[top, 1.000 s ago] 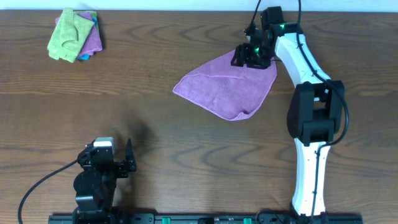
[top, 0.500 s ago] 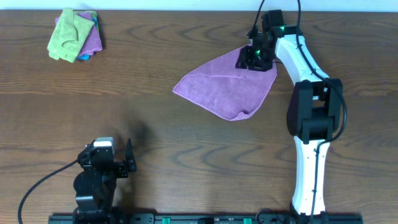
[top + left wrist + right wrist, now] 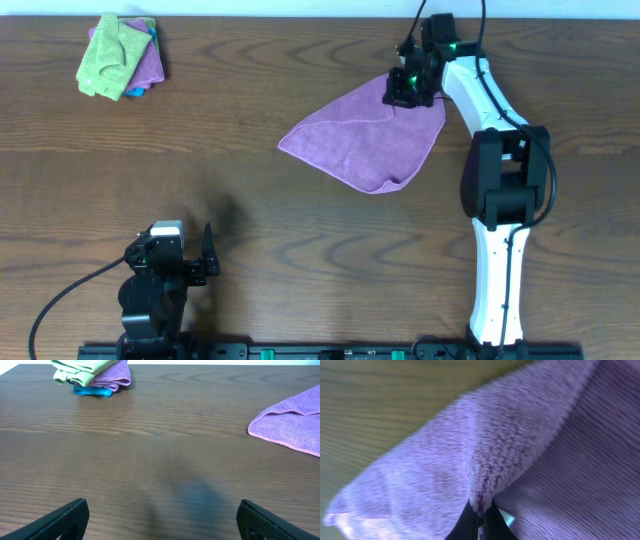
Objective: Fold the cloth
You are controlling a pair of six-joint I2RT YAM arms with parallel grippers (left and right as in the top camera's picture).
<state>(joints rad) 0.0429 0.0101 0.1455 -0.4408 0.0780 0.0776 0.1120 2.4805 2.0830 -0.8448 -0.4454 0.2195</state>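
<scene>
Cloth (image 3: 360, 140) lies spread on the bench (image 3: 250, 200); right jaws pinch its far corner, apparently raised a little; left jaws gape apart.

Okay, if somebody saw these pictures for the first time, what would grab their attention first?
The purple cloth, spread in a rough triangle on the table right of centre, stands out most. The right gripper pinches its far corner, and the wrist view shows fabric bunched between closed fingers. Next comes the pile of folded cloths, green on top, at the far left corner, while the left gripper sits open at the near left edge.
</scene>
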